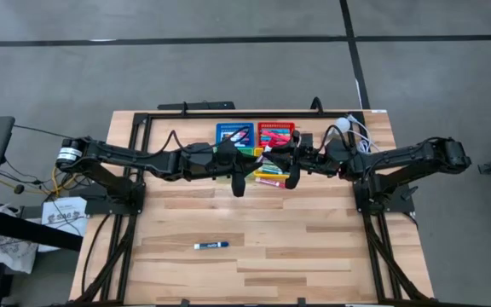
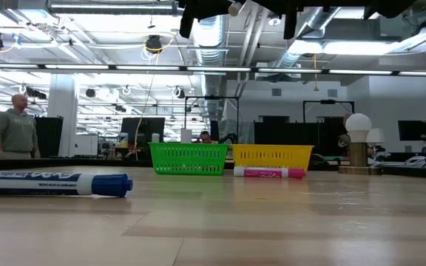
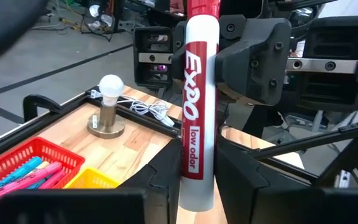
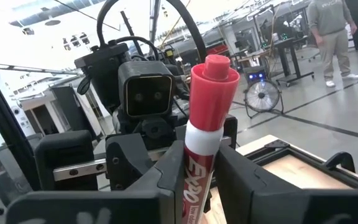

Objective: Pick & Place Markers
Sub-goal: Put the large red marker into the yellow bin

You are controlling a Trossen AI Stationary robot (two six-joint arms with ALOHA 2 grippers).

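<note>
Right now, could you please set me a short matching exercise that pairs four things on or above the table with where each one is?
Things:
1. red marker
2. blue marker
3. pink marker
4. lamp

Places:
A. lying alone on the near, open part of the table
B. standing by the table's far right corner
C. lying on the table just in front of the yellow basket
D. held up in the air between both claws

Pairs: 1-D, 2-A, 3-C, 4-B
</note>
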